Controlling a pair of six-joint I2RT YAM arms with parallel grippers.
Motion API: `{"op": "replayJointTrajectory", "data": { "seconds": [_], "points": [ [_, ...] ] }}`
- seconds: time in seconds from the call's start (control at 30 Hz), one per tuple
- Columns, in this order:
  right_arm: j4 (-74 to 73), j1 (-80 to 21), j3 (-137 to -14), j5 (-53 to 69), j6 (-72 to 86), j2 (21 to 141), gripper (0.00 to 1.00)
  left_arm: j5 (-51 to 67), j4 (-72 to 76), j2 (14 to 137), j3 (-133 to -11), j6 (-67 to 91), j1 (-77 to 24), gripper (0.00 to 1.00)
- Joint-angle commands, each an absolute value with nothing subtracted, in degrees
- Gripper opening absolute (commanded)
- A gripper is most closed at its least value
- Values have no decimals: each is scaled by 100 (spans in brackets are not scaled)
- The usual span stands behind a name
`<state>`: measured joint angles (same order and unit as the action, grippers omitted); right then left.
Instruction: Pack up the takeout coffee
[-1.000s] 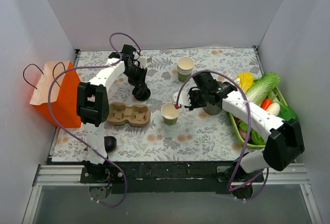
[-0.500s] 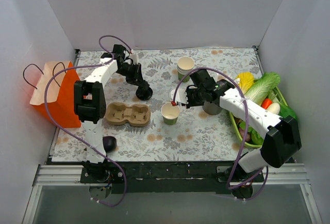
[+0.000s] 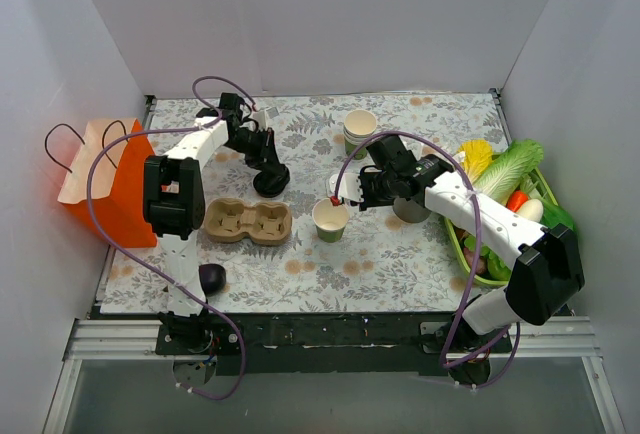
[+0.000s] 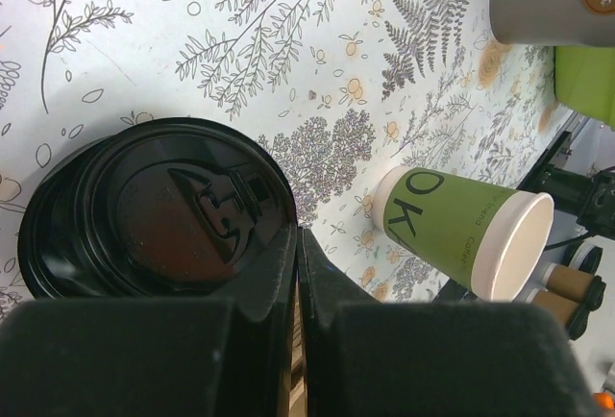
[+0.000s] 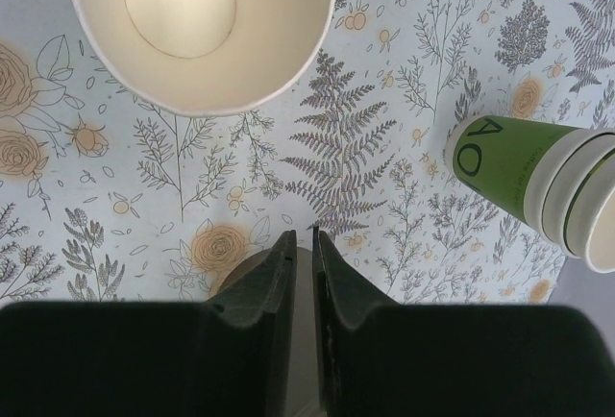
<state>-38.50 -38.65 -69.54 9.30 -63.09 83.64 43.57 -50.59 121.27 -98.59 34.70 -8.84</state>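
Observation:
A green paper cup (image 3: 330, 219) stands open and lidless mid-table; it also shows in the left wrist view (image 4: 461, 230) and the right wrist view (image 5: 197, 23). No lidded cup is in view. My left gripper (image 3: 265, 166) is shut on the rim of a black plastic lid (image 3: 271, 183), which looks held just above the cloth left of the cup. In the left wrist view the lid (image 4: 154, 206) lies left of the closed gripper (image 4: 298, 239). My right gripper (image 3: 345, 201) is shut and empty beside the cup's right rim; in its own view the gripper (image 5: 303, 236) sits below the cup's mouth.
A stack of lidless cups (image 3: 360, 132) stands at the back, also in the right wrist view (image 5: 538, 186). A cardboard cup carrier (image 3: 248, 222) lies left of the cup. An orange bag (image 3: 105, 179), a dark round object (image 3: 212, 277), a grey tin (image 3: 410, 209) and a vegetable basket (image 3: 480, 254) surround them.
My left gripper has shifted slightly left and nearer with the black lid. My right gripper has moved a little toward the back beside the open cup.

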Motion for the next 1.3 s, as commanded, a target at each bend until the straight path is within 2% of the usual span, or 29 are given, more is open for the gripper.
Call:
{"op": "replayJointTrajectory", "data": {
  "seconds": [0.0, 0.33, 0.53, 0.7, 0.87, 1.03, 1.17, 1.27],
  "points": [
    [-3639, -3885, -6908, 1055, -6214, 8271, 20, 4623, -5080, 11602, -9861, 3235, -861, 0],
    [-3691, -3885, -7171, 1204, -5978, 8218, 20, 4500, -4922, 10706, -9914, 3138, -861, 0],
    [-3613, -3885, -7646, 1836, -5722, 8148, 20, 5105, -5466, 10450, -9879, 2735, -870, 0],
    [-3340, -3876, -8006, 2100, -5345, 8068, 28, 6072, -6553, 10397, -9878, 1656, -931, 0],
    [-3112, -3876, -7919, 2127, -4528, 7814, 37, 6600, -7216, 10258, -9783, 1239, -1317, 0],
    [-3154, -3841, -7761, 2249, -2800, 7410, 40, 6838, -5628, 9459, -8870, 2649, -1880, 0],
    [-3410, -3841, -7533, 2592, -1980, 7111, 40, 7022, -3452, 8878, -7974, 4215, -2135, 0],
    [-3507, -3841, -7182, 2689, -1846, 6856, 41, 7355, -2457, 8894, -7735, 5294, -2302, 0]
  ]
}}
